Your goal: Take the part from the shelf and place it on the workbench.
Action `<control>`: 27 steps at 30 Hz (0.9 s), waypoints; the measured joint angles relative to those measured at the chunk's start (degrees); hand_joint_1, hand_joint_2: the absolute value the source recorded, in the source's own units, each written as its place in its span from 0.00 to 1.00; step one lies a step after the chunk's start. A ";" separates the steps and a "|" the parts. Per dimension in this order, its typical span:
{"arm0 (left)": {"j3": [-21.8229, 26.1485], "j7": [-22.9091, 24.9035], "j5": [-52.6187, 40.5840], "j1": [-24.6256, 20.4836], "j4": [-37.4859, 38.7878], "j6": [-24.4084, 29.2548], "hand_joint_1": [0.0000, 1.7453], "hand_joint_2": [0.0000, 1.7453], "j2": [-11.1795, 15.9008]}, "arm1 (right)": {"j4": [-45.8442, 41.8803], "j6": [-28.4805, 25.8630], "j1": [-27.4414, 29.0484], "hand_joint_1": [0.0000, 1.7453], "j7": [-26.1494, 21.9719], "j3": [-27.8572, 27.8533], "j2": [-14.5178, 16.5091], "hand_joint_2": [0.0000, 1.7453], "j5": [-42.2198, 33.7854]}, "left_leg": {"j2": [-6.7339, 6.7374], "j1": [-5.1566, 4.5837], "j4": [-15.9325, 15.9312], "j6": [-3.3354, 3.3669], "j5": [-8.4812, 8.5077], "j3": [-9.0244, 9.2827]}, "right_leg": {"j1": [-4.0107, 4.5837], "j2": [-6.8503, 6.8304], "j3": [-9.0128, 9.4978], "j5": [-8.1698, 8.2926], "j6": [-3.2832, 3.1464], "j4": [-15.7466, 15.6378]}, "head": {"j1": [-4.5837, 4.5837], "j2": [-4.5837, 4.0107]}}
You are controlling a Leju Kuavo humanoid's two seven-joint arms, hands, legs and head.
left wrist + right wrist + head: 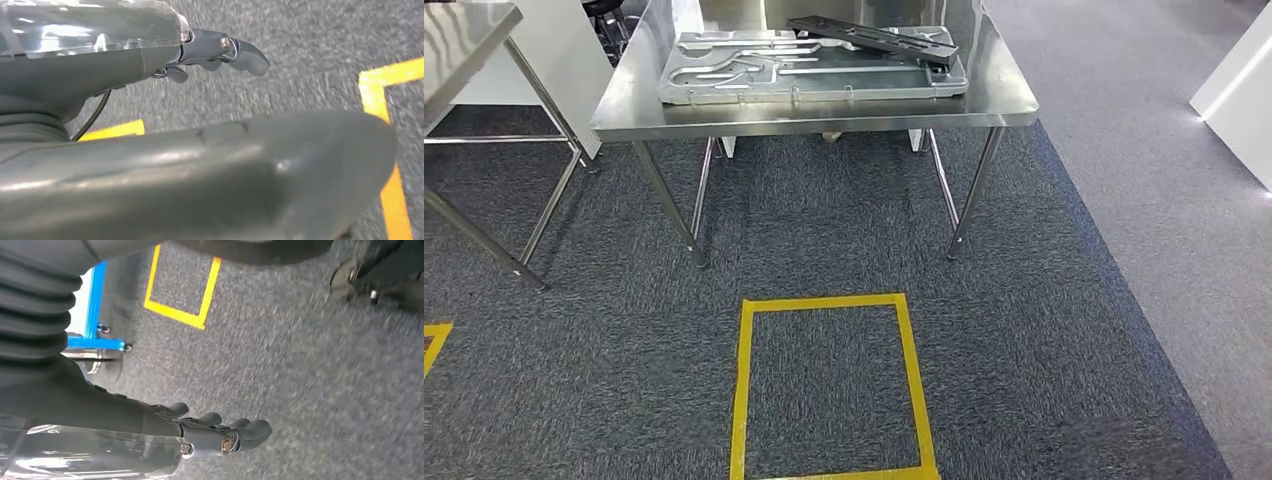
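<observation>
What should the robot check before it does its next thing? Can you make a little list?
1. Left hand free: ok, it holds nothing, fingers hanging over the carpet.
2. Right hand free: ok, it holds nothing too.
3. A part already on the workbench: ok, a black part lies across the grey metal tray.
4. Black part lying steady: cannot tell, one end sits near the tray's edge.
5. Floor ahead to the yellow tape square: ok, just carpet.
6. Shelf with more parts: cannot tell.
</observation>
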 joint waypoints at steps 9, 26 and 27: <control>-0.52 -0.34 -1.47 0.27 0.01 1.07 0.00 1.00 -0.30 | 0.50 -0.02 0.41 0.00 0.12 1.18 0.09 0.00 0.25 | 0.59 0.13 0.54 1.01 6.28 -8.25 | -0.76 0.09 -0.87 -7.43 1.70 15.37 | 0.01 0.00; -6.89 3.02 5.72 3.69 0.01 0.03 0.00 1.00 0.04 | -0.97 -3.38 1.35 0.00 -3.32 8.87 -0.56 0.50 -7.17 | 0.02 0.97 8.17 -2.31 2.44 -8.53 | -0.53 -0.33 6.96 -6.59 -1.30 -1.11 | -0.01 0.00; -7.74 3.02 6.88 4.01 0.01 -0.21 0.00 1.00 0.14 | -1.32 -3.13 1.37 0.00 -3.37 9.72 -0.67 0.25 -8.54 | -0.04 0.89 5.09 -2.00 3.11 -6.66 | -0.47 -0.31 6.74 -6.58 -1.01 -0.86 | 0.00 0.00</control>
